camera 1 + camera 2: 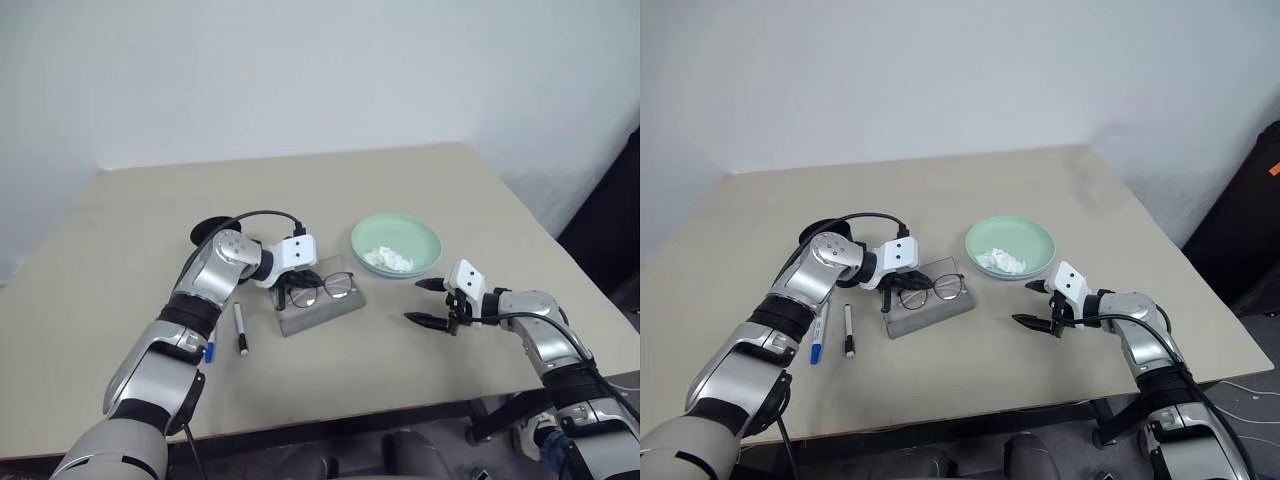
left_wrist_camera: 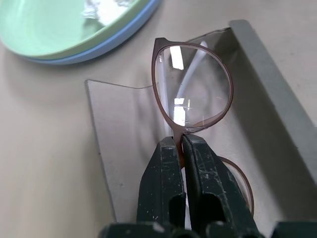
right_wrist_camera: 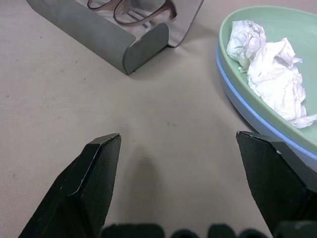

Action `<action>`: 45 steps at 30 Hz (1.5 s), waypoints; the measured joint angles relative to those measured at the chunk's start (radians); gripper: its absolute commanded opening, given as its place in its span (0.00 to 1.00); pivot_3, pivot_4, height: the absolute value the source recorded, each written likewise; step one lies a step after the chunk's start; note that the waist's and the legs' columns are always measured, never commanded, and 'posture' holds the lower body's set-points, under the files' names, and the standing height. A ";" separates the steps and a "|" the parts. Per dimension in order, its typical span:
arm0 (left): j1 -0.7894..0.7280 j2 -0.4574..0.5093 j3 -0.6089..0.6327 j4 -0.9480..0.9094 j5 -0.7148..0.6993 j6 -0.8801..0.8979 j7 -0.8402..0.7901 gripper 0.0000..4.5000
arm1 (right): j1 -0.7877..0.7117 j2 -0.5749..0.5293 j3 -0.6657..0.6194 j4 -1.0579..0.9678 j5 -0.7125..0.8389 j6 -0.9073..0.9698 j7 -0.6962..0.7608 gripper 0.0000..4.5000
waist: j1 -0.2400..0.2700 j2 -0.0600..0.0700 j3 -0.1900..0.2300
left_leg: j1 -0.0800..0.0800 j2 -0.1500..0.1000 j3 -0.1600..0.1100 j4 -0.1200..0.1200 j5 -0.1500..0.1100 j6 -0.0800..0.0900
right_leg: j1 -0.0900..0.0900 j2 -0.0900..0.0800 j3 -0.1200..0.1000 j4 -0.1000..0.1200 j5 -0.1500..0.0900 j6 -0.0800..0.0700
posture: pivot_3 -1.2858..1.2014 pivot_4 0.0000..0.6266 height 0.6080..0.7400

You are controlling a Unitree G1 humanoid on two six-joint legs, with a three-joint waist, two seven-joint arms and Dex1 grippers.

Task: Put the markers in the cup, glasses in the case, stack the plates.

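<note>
Glasses [image 2: 193,89] hang over the open grey case [image 1: 318,310] mid-table, left tool [image 2: 183,148] clamped on their bridge. Right tool [image 1: 428,302] spread wide above bare table [image 1: 430,190] beside stacked plates [image 1: 396,243]; markers [image 1: 240,329] lie just left of the case

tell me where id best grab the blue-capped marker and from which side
Probably mid-barrel on the blue-capped marker, coming from above with the fingers across its width: it lies flat on the table, and the black-capped marker lies alongside with a gap between them, so a side approach looks tight.
</note>
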 measured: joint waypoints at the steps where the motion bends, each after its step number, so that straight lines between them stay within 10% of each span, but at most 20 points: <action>1: 0.008 0.005 -0.002 -0.019 0.000 0.002 -0.013 0.01 | 0.000 0.000 0.000 0.000 0.000 0.000 -0.001 0.90 | 0.000 0.000 0.000 | 0.000 0.000 0.000 0.000 0.000 0.000 | 0.000 0.000 0.000 0.000 0.000 0.000 | 0.52 0.00 1.00; 18: 0.136 0.065 -0.011 -0.283 -0.014 0.145 -0.098 0.01 | 0.002 0.001 0.000 0.000 -0.002 -0.005 -0.003 0.90 | 0.000 0.000 0.000 | 0.000 0.000 0.000 0.000 0.000 0.000 | 0.000 0.000 0.000 0.000 0.000 0.000 | 0.52 0.00 1.00; 24: 0.155 0.062 -0.013 -0.299 -0.022 0.168 -0.086 0.43 | -0.001 0.005 0.003 0.000 -0.004 -0.007 -0.003 0.90 | 0.000 0.000 0.000 | 0.000 0.000 0.000 0.000 0.000 0.000 | 0.000 0.000 0.000 0.000 0.000 0.000 | 0.52 0.00 1.00; 41: 0.026 -0.036 0.083 -0.217 -0.132 0.212 0.018 0.43 | -0.002 0.008 0.007 0.001 -0.012 -0.007 0.000 0.90 | 0.000 0.000 0.000 | 0.000 0.000 0.000 0.000 0.000 0.000 | 0.000 0.000 0.000 0.000 0.000 0.000 | 0.52 0.00 1.00; 45: -0.015 -0.037 0.092 -0.129 -0.106 0.135 0.090 0.24 | -0.002 0.009 0.007 0.002 -0.013 -0.007 0.000 0.90 | 0.000 0.000 0.000 | 0.000 0.000 0.000 0.000 0.000 0.000 | 0.000 0.000 0.000 0.000 0.000 0.000 | 0.52 0.00 1.00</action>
